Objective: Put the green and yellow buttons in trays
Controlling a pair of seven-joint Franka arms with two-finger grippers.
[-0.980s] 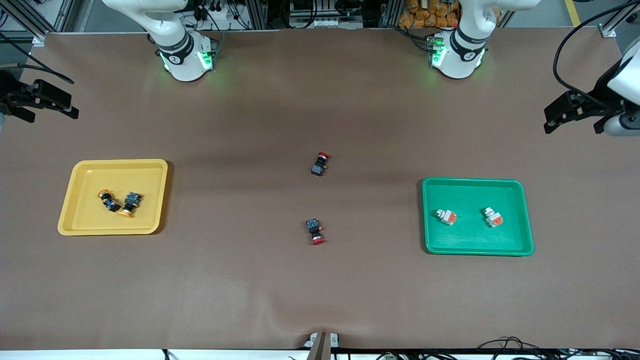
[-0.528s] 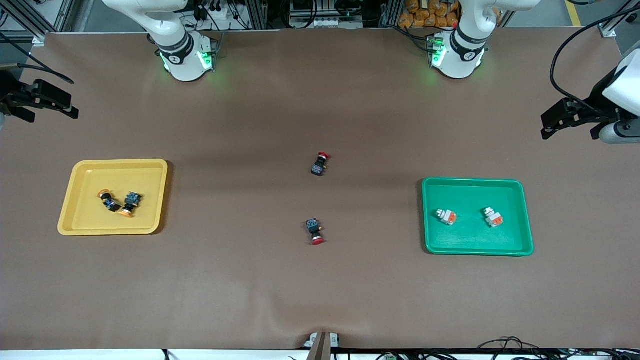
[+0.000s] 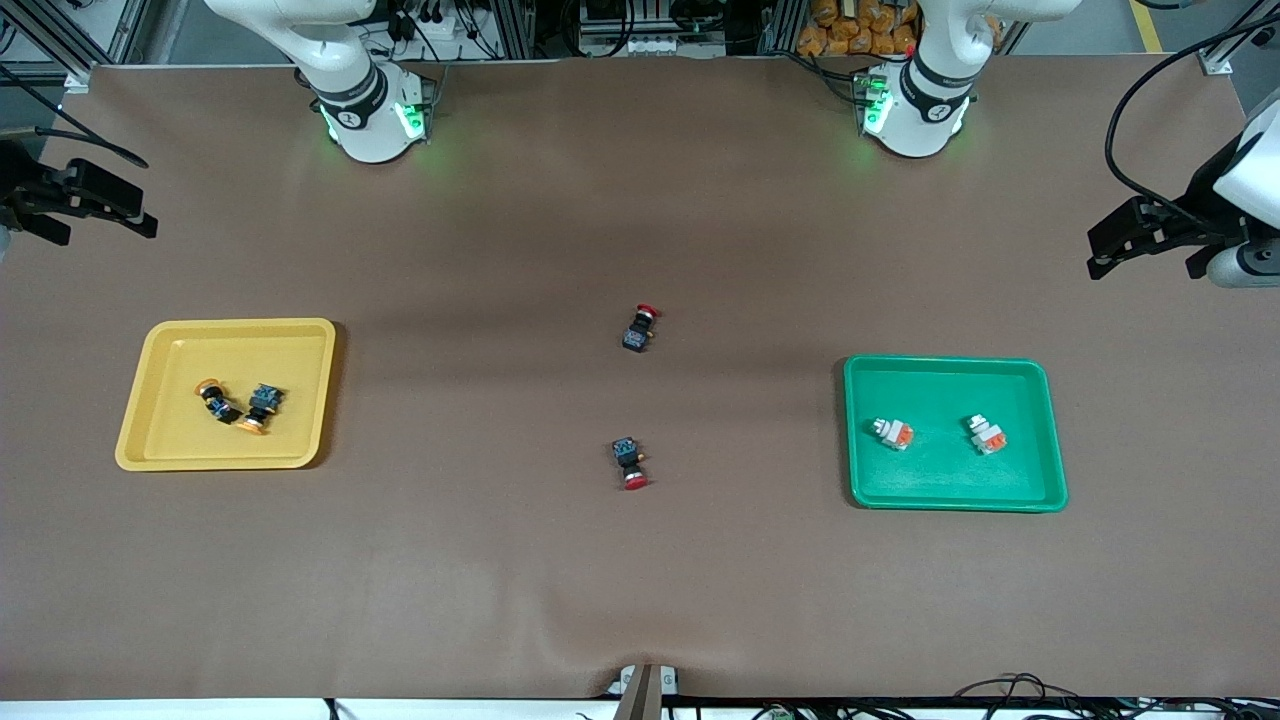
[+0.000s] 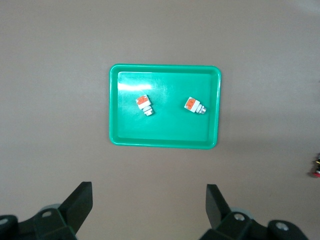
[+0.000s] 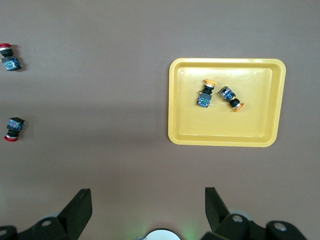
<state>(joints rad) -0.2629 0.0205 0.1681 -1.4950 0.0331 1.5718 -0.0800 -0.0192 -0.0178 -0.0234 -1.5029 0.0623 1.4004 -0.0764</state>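
Note:
The yellow tray (image 3: 300, 360) lies toward the right arm's end and holds two black-bodied buttons with yellow-orange caps (image 3: 215, 400) (image 3: 260, 405), lying on their sides and touching. The green tray (image 3: 940, 475) lies toward the left arm's end with two white-grey blocks with orange patches (image 3: 891, 432) (image 3: 987, 434), set apart. My left gripper (image 3: 1145, 252) hangs open and empty over the table's edge at its end. In the left wrist view, the left gripper (image 4: 149, 192) looks down on the green tray (image 4: 165, 135). My right gripper (image 3: 95, 228) is open and empty at the other end. The right wrist view shows the right gripper (image 5: 148, 196) and the yellow tray (image 5: 225, 135).
Two black-bodied buttons with red caps lie on the brown mat mid-table, one (image 3: 638, 328) farther from the front camera, one (image 3: 630, 463) nearer. Both arm bases stand along the table's back edge.
The left gripper shifted slightly back and forth at its end of the table. The trays, the buttons and the right gripper have not moved.

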